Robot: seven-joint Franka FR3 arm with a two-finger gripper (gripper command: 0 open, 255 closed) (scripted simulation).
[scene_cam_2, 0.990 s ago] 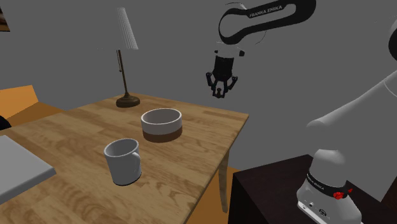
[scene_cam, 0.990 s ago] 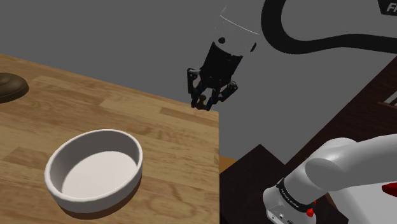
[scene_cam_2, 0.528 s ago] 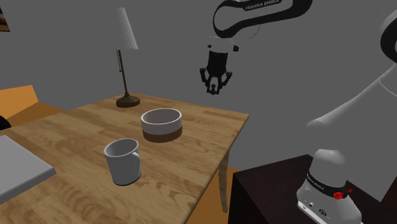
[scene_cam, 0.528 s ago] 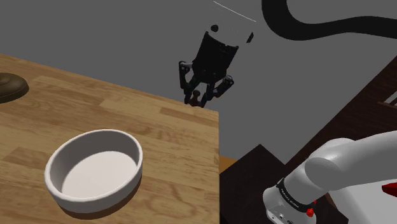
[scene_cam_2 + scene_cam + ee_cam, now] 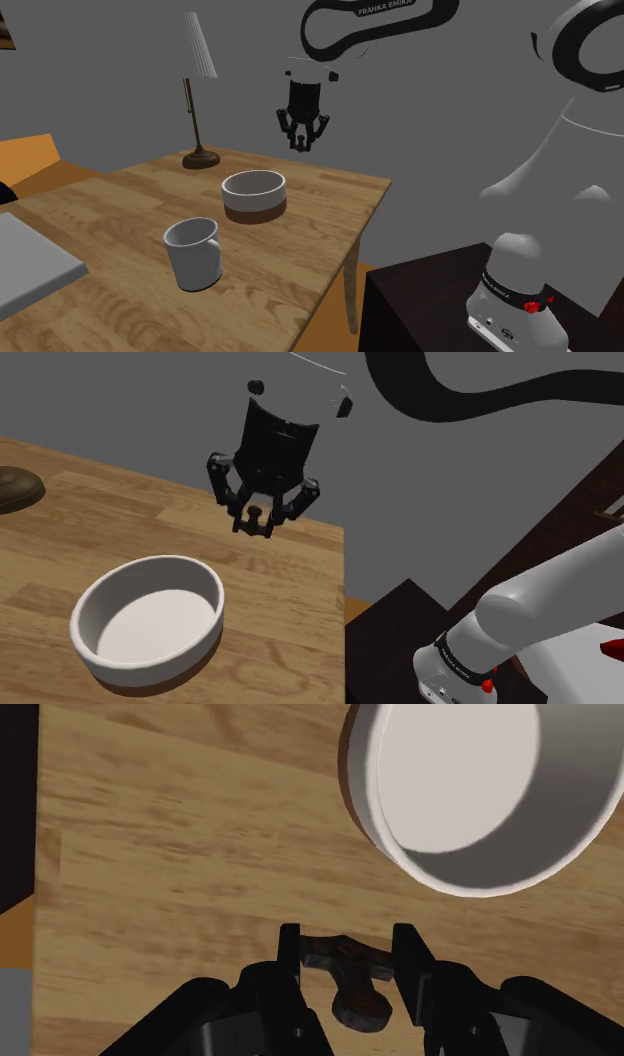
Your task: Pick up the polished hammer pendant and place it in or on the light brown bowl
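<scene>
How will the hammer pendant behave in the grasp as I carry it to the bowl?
Probably rigid: the pendant holds its hammer shape between the fingers. Its glossy surface may slip. Its handle end sits outside the grip, so it might pivot.

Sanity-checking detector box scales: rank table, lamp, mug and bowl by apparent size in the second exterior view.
1. Table
2. Lamp
3. Mug and bowl: these look about alike. The mug sits nearer the camera, so they are left unranked.

Black end effector point(image 5: 347, 946), seemingly rusty-brown pendant point(image 5: 353, 976), white bowl point(image 5: 253, 186) with brown base, wood-grain table point(image 5: 150, 854)
</scene>
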